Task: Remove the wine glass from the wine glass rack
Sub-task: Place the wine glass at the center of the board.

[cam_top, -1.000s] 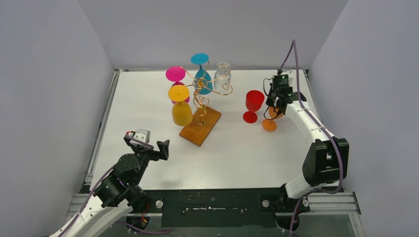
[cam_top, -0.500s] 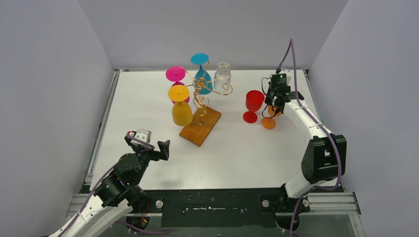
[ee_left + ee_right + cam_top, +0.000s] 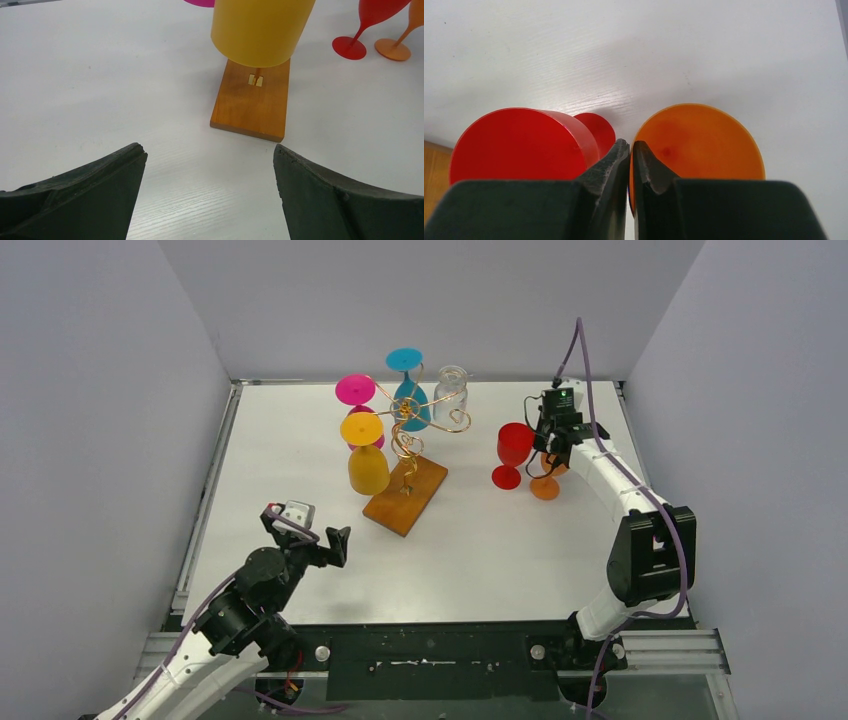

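The gold wire wine glass rack stands on its wooden base, which also shows in the left wrist view. Yellow, pink, teal and clear glasses hang upside down on it. A red glass stands on the table to its right. My right gripper is shut on the rim of an orange wine glass standing upright beside the red one. In the right wrist view the gripper pinches the orange bowl's left wall. My left gripper is open and empty, near the front left.
The table has white walls on three sides. In the left wrist view the yellow glass hangs over the wooden base, with the red foot and the orange foot at the far right.
My right gripper has shifted slightly left and back with the orange glass, bringing it closer to the red glass. My left arm has edged slightly right.
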`<state>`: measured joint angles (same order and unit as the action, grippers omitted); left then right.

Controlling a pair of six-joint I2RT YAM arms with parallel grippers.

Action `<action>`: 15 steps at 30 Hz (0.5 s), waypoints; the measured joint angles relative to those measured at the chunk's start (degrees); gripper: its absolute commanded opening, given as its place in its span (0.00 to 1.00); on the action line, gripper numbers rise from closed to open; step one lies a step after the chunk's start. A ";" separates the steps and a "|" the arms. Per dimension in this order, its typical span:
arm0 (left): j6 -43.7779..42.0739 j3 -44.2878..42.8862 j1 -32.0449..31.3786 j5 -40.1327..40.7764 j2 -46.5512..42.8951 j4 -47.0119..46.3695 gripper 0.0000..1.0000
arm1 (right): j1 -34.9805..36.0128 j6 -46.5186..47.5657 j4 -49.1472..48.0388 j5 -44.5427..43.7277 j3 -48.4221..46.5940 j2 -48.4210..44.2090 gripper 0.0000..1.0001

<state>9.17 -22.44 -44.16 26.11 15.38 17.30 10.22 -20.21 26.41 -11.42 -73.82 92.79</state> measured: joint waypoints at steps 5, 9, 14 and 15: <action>-0.13 0.00 0.00 -1.66 0.04 -0.52 0.97 | 0.00 0.26 0.07 0.35 -0.11 0.00 0.11; -0.31 0.00 0.00 -2.51 0.04 -0.83 0.97 | 0.00 0.57 0.59 0.81 -0.98 0.00 0.11; -0.39 0.00 0.00 -2.97 0.15 -0.83 0.97 | 0.00 0.98 0.63 1.84 -2.05 0.00 0.12; -0.39 0.00 0.00 -3.04 0.20 -0.83 0.97 | 0.00 1.18 0.63 1.86 -2.10 0.00 0.12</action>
<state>8.78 -22.44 -44.16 23.07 15.57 16.47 10.22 -19.03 27.05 -9.56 -75.92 92.79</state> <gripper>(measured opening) 0.973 0.122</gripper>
